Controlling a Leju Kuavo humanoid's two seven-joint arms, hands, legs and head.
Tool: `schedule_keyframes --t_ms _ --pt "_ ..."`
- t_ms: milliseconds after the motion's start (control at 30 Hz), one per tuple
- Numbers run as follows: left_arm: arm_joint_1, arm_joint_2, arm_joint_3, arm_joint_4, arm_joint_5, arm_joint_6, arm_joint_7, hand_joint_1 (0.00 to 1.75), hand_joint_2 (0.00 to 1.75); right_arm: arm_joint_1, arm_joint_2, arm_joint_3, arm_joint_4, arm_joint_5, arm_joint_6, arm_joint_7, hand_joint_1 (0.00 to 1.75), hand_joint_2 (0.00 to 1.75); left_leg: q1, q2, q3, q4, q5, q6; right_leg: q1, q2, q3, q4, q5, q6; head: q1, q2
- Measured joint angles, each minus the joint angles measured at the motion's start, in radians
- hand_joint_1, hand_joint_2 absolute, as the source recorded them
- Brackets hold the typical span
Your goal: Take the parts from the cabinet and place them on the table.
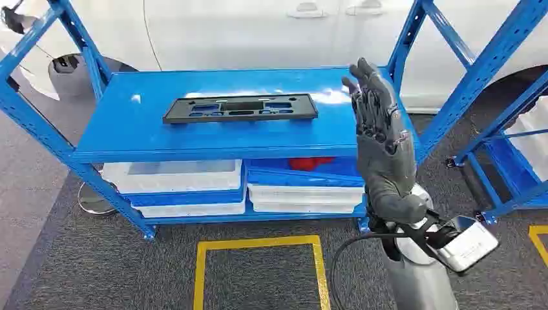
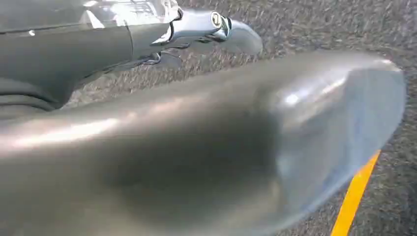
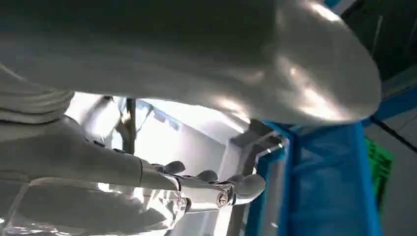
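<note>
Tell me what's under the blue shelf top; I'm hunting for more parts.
Under the blue shelf top sit white bins and blue trays, something red in the upper right tray. Their other contents are hidden.

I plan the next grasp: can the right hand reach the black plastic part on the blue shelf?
Probably yes. The right hand is raised and open beside the black plastic part, which lies alone on the blue shelf.

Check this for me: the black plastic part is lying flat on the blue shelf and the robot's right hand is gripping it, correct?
Not quite. The black plastic part does lie flat on the blue shelf, but the right hand is not gripping it. The head view shows that hand raised beside the part, apart from it, fingers extended and holding nothing.
</note>
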Motion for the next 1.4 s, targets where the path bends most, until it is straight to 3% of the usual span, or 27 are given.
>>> schedule_keyframes --t_ms 67,133,167,233,300,333,367,433,467,500,567,633,667,767,800,833,900,967,1000,1100,1167,1200,1267,1300,1333,1367,1400 --pt "-0.001 0.000 0.004 0.000 -0.006 -0.007 0.007 0.00 0.00 -0.002 -0.011 0.017 -0.026 0.054 -0.043 0.000 0.00 0.00 0.003 0.000 0.002 -0.004 0.001 -0.008 0.004 0.002 -0.001 -0.001 0.001 -0.005 0.000 0.000" --pt "-0.003 0.000 0.005 0.002 -0.015 -0.016 0.011 0.00 0.00 -0.003 -0.017 0.036 -0.046 0.109 -0.081 0.001 0.00 0.00 0.001 -0.001 0.000 0.009 -0.011 -0.018 -0.010 -0.001 0.010 -0.023 0.010 -0.012 0.000 0.000" --pt "-0.004 0.000 0.004 0.002 -0.019 -0.017 0.012 0.00 0.00 -0.004 -0.019 0.047 -0.048 0.139 -0.094 0.004 0.00 0.00 0.003 0.000 -0.019 0.052 -0.041 -0.024 -0.012 -0.002 0.013 -0.026 0.011 -0.017 -0.007 0.000" --pt "-0.005 0.001 0.005 0.003 -0.024 -0.019 0.016 0.00 0.00 -0.002 -0.031 0.074 -0.043 0.193 -0.107 0.024 0.00 0.00 0.012 0.000 -0.095 0.213 -0.117 -0.036 -0.013 -0.002 0.012 -0.026 0.009 -0.019 -0.007 0.000" --pt "-0.004 0.001 0.005 0.003 -0.030 -0.024 0.018 0.00 0.00 -0.001 -0.042 0.094 -0.028 0.218 -0.119 0.030 0.00 0.00 0.020 0.001 -0.148 0.311 -0.137 -0.045 -0.015 -0.002 0.012 -0.024 0.008 -0.017 -0.007 0.000" --pt "-0.004 0.001 0.005 0.004 -0.033 -0.027 0.019 0.00 0.00 -0.001 -0.045 0.102 -0.021 0.224 -0.125 0.031 0.00 0.00 0.024 0.001 -0.143 0.293 -0.114 -0.048 -0.017 -0.002 0.013 -0.024 0.006 -0.014 -0.007 0.000" --pt "-0.004 0.001 0.005 0.004 -0.036 -0.028 0.019 0.00 0.00 -0.002 -0.049 0.108 -0.017 0.226 -0.127 0.031 0.00 0.00 0.028 0.001 -0.112 0.225 -0.068 -0.053 -0.020 -0.002 0.015 -0.021 0.003 -0.010 -0.007 0.000" --pt "-0.005 0.001 0.004 0.004 -0.037 -0.031 0.018 0.00 0.00 -0.007 -0.056 0.119 -0.008 0.226 -0.127 0.032 0.00 0.00 0.036 0.003 -0.023 0.042 0.019 -0.058 -0.025 -0.001 0.021 -0.013 -0.008 0.004 -0.008 0.000" --pt "-0.008 0.000 0.005 0.006 -0.037 -0.031 0.018 0.00 0.00 -0.012 -0.060 0.126 -0.001 0.224 -0.126 0.037 0.00 0.00 0.032 0.002 -0.009 0.009 -0.005 -0.057 -0.020 0.000 0.019 -0.009 -0.012 0.013 -0.011 0.000" --pt "-0.010 0.001 0.005 0.006 -0.037 -0.031 0.018 0.00 0.00 -0.020 -0.065 0.132 0.008 0.221 -0.124 0.044 0.00 0.00 0.029 -0.002 -0.010 0.006 -0.003 -0.037 -0.019 0.002 0.016 -0.009 -0.013 0.019 -0.011 0.000" --pt "-0.008 0.000 0.005 0.006 -0.037 -0.031 0.017 0.00 0.00 -0.031 -0.069 0.142 0.031 0.216 -0.123 0.051 0.00 0.00 0.030 -0.002 -0.012 0.001 -0.009 -0.019 -0.020 0.003 0.021 -0.003 -0.005 0.036 -0.009 0.000" --pt "-0.007 0.000 0.005 0.006 -0.037 -0.033 0.015 0.00 0.00 -0.042 -0.074 0.152 0.052 0.214 -0.124 0.056 0.00 0.00 0.028 -0.004 0.005 -0.003 -0.011 -0.003 -0.026 0.001 0.018 0.010 -0.013 0.042 -0.008 0.000" --pt "-0.008 0.000 0.005 0.006 -0.037 -0.033 0.013 0.00 0.00 -0.047 -0.078 0.160 0.065 0.212 -0.126 0.056 0.00 0.00 0.027 -0.004 0.013 -0.003 -0.015 0.003 -0.026 0.001 0.000 0.051 -0.031 0.044 -0.007 0.000" --pt "-0.008 0.000 0.009 0.007 -0.037 -0.031 0.007 0.00 0.00 -0.048 -0.089 0.178 0.109 0.211 -0.126 0.057 0.00 0.00 0.019 -0.004 0.026 -0.002 -0.030 0.016 -0.023 0.002 -0.145 0.282 -0.115 0.043 -0.004 0.000" --pt "-0.006 -0.001 0.010 0.008 -0.038 -0.029 0.007 0.00 0.00 -0.048 -0.092 0.188 0.126 0.214 -0.123 0.058 0.00 0.00 0.014 -0.004 0.033 -0.002 -0.036 0.017 -0.022 0.002 -0.182 0.322 -0.116 0.040 -0.004 0.000" --pt "-0.004 -0.003 0.011 0.008 -0.039 -0.029 0.007 0.00 0.00 -0.049 -0.096 0.197 0.147 0.220 -0.122 0.060 0.00 0.00 0.010 -0.006 0.043 -0.002 -0.044 0.018 -0.020 0.002 -0.193 0.309 -0.094 0.036 -0.004 0.000" --pt "-0.003 -0.005 0.012 0.009 -0.040 -0.029 0.006 0.00 0.00 -0.056 -0.098 0.213 0.176 0.224 -0.123 0.063 0.00 0.00 0.001 -0.009 0.073 -0.003 -0.064 0.018 -0.008 0.002 -0.152 0.170 -0.001 0.013 -0.003 0.000" --pt "-0.002 -0.013 0.013 0.011 -0.040 -0.030 0.005 0.00 0.00 -0.064 -0.098 0.221 0.192 0.224 -0.125 0.064 0.00 0.00 -0.002 -0.009 0.090 -0.005 -0.087 0.019 0.012 0.002 -0.110 0.017 0.106 -0.020 -0.002 0.000" --pt "-0.005 -0.013 0.014 0.015 -0.040 -0.031 0.005 0.00 0.00 -0.067 -0.099 0.225 0.202 0.224 -0.128 0.064 0.00 0.00 -0.006 -0.010 0.099 -0.005 -0.092 0.012 0.015 0.000 -0.108 0.020 0.066 -0.021 -0.014 0.000" --pt "-0.006 -0.013 0.019 0.015 -0.052 -0.031 0.004 0.00 0.00 -0.069 -0.102 0.233 0.212 0.221 -0.139 0.074 0.00 0.00 -0.003 -0.005 0.114 0.005 -0.082 -0.006 0.015 0.003 -0.080 -0.001 0.060 -0.025 -0.011 0.000" --pt "-0.010 -0.013 0.019 0.015 -0.064 -0.029 0.003 0.00 0.00 -0.069 -0.105 0.233 0.217 0.193 -0.136 0.072 0.00 0.00 -0.003 -0.002 0.077 0.093 -0.062 -0.016 0.003 0.002 -0.035 -0.024 0.052 -0.027 -0.009 0.000" --pt "-0.011 -0.013 0.018 0.015 -0.076 -0.027 0.005 0.00 0.00 -0.069 -0.105 0.233 0.222 0.174 -0.128 0.060 0.00 0.00 0.000 -0.002 0.034 0.163 -0.067 -0.020 0.001 0.000 -0.021 -0.028 0.044 -0.030 -0.016 0.000" --pt "-0.010 -0.010 0.018 0.015 -0.093 -0.016 0.008 0.00 0.00 -0.059 -0.112 0.232 0.234 0.131 -0.107 0.023 0.00 0.00 0.008 -0.002 -0.059 0.269 -0.139 -0.034 -0.003 0.001 0.001 -0.029 0.023 -0.027 -0.018 0.000" --pt "-0.007 -0.009 0.018 0.015 -0.099 -0.014 0.009 0.00 0.00 -0.053 -0.116 0.230 0.238 0.113 -0.100 0.009 0.00 0.00 0.011 -0.002 -0.088 0.288 -0.175 -0.039 -0.005 0.002 0.012 -0.029 0.013 -0.025 -0.015 0.000" --pt "-0.004 -0.008 0.018 0.015 -0.102 -0.011 0.010 0.00 0.00 -0.048 -0.119 0.227 0.244 0.096 -0.097 -0.003 0.00 0.00 0.016 -0.002 -0.109 0.282 -0.190 -0.044 -0.009 0.004 0.027 -0.028 0.001 -0.021 -0.017 0.000" --pt "-0.002 -0.007 0.018 0.015 -0.104 -0.010 0.011 0.00 0.00 -0.046 -0.120 0.224 0.248 0.089 -0.096 -0.010 0.00 0.00 0.020 -0.001 -0.113 0.246 -0.174 -0.050 -0.012 0.006 0.042 -0.028 -0.011 -0.017 -0.016 0.000" --pt "-0.002 -0.007 0.018 0.015 -0.108 -0.010 0.011 0.00 0.00 -0.045 -0.121 0.221 0.251 0.085 -0.096 -0.013 0.00 0.00 0.025 0.000 -0.103 0.176 -0.121 -0.054 -0.016 0.007 0.060 -0.027 -0.025 -0.011 -0.016 0.000"
